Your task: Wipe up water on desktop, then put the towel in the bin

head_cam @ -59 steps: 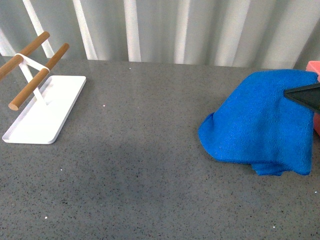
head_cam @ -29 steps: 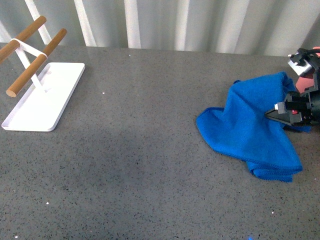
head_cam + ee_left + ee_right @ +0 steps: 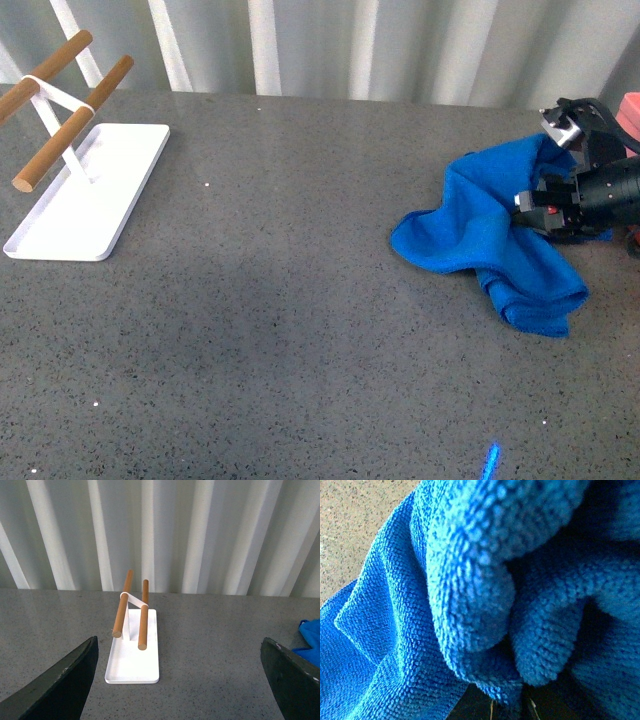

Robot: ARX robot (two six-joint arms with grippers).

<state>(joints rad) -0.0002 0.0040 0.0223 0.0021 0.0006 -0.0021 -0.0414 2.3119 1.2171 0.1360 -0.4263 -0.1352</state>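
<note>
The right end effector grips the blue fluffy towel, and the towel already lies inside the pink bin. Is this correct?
Not quite. The bright blue fluffy towel, gripped by the right end effector, lies on the dark grey speckled desktop, not inside the salmon-pink bin. The front view shows this.

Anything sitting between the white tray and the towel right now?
Nothing. In the front view, the stretch of desktop between the white tray and the towel is bare, showing only its own fine light speckles.
</note>
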